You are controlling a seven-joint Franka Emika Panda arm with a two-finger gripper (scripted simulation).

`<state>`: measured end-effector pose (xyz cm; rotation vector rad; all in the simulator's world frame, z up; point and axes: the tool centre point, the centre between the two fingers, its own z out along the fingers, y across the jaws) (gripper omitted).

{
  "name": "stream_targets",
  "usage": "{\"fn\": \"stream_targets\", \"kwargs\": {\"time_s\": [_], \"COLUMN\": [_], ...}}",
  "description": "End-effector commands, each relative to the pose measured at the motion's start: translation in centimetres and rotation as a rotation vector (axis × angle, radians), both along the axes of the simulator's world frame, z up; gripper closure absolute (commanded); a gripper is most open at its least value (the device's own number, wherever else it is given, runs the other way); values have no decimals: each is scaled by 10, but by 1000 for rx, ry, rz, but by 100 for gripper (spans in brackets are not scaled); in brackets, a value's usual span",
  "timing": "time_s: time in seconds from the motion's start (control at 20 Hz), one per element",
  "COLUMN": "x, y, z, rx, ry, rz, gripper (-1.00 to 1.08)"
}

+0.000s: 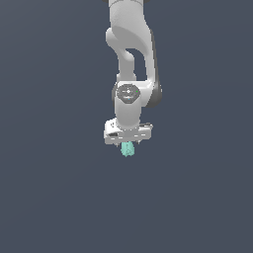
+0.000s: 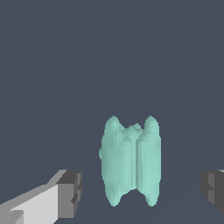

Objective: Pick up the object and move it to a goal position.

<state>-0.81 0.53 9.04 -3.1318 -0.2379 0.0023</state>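
1. Teal-mint and lumpy, the object [image 1: 127, 149] sits just below the hand [image 1: 127, 142], a little below the centre of the exterior view.
2. I see the white arm [image 1: 129, 59] coming down from the top edge of that view, its wrist pointing straight down.
3. In the wrist view the object [image 2: 130, 160] stands upright in the lower middle of the frame, ridged along its length with two rounded lobes at each end.
4. I see the hand [image 2: 141, 190] with its fingers apart: one dark pad [image 2: 70, 194] at the lower left of the wrist frame, the other at the lower right edge.
5. Both pads stand clear of the object, with grey gaps on either side, so nothing is clamped.
6. I cannot tell from either view whether the object rests on the plain dark grey ground [image 1: 49, 197] or hangs above it; no shadow or edge shows.
7. That grey fills the rest of both frames.
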Motion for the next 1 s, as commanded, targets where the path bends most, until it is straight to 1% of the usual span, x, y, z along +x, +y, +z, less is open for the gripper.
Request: {"fn": "stream_targets", "kwargs": {"time_s": [0.0,0.25,0.65,0.9,0.95], "x": [0,0,-1,0,0], "y": [0,0,1,0,0], "z": [0,-9,-45,-51,-51], "rx": [0,0,0,-1,-1], "ry": [0,0,-1,-2,-2], "rz": [0,1,6,7,7], "gripper": [-92,-92,-92,-92,108]}}
